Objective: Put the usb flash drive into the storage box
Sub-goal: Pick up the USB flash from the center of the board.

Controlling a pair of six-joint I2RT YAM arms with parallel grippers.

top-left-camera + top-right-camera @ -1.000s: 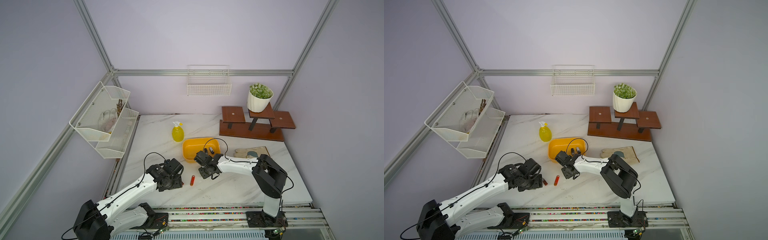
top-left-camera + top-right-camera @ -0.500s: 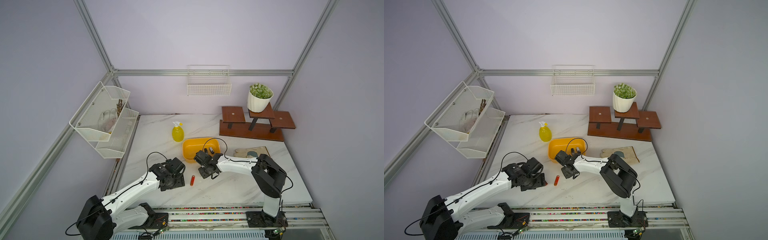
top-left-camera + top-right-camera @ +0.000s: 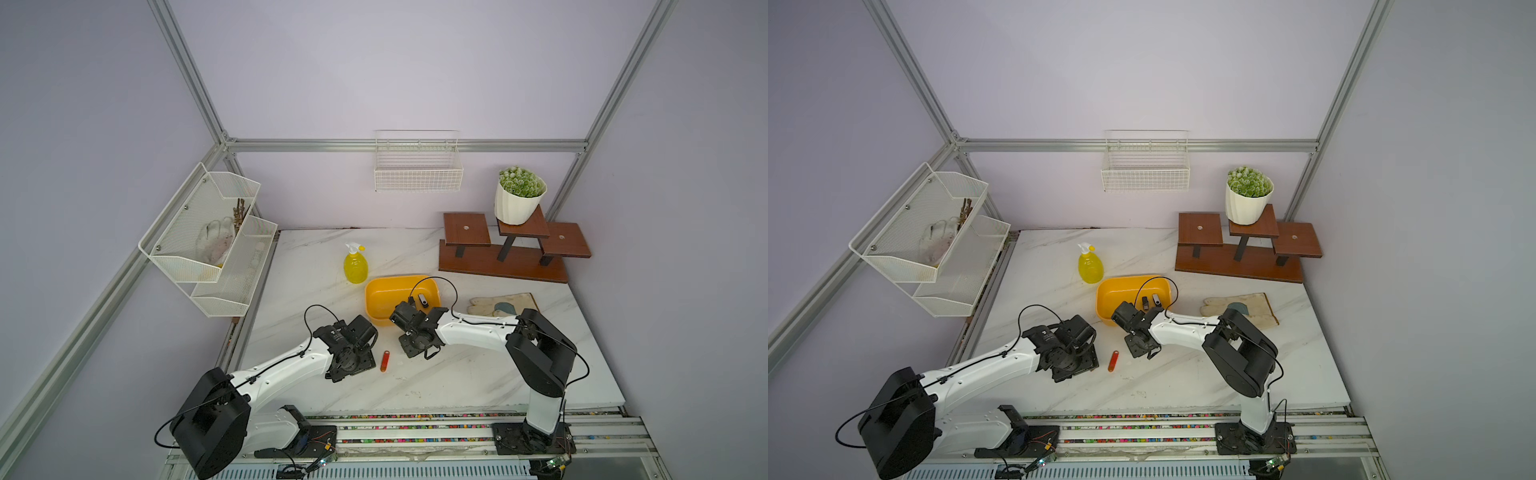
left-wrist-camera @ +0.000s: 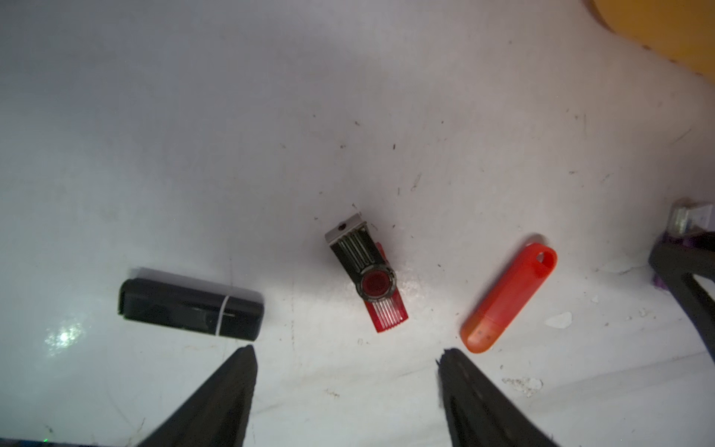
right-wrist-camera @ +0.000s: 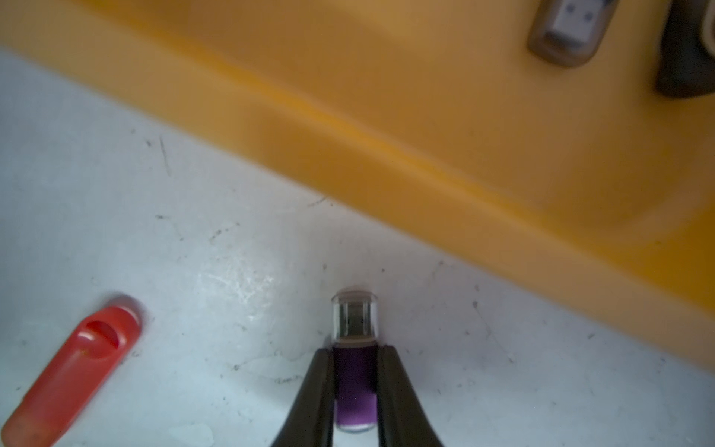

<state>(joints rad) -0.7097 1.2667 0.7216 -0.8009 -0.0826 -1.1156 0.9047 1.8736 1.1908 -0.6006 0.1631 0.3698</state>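
Marble-patterned tabletop (image 3: 457, 374) is carrying most of the things in the scene. Nearest the arm bases, the left gripper (image 4: 346, 350) is hanging low over the marble with its jaws spread wide and nothing between them. In its wrist view, three drives are lying flat ahead of the fingertips: a black drive (image 4: 189, 309), a red-and-black swivel drive (image 4: 367, 273) and an orange-red drive (image 4: 510, 294), the swivel one sitting between the other two. In both top views only the orange-red drive is showing, lying between the two grippers.

Just beyond, the right gripper (image 5: 355, 350) is pinching a purple usb flash drive (image 5: 355, 391) by its body, jaws narrow, the clear cap pointing toward the storage box (image 3: 376, 299). The purple drive is sitting outside the box, near its front wall. Whether it is touching the marble cannot be told.

Two small drives (image 3: 1156, 299) are already lying inside the box. Behind it a yellow spray bottle (image 3: 355, 266) is standing upright; a work glove (image 3: 503, 305) is lying flat to the right. Farther back, a wooden stand (image 3: 503, 257) is bearing a potted plant (image 3: 519, 195), and a wire basket (image 3: 417, 170) is hanging on the rear wall.
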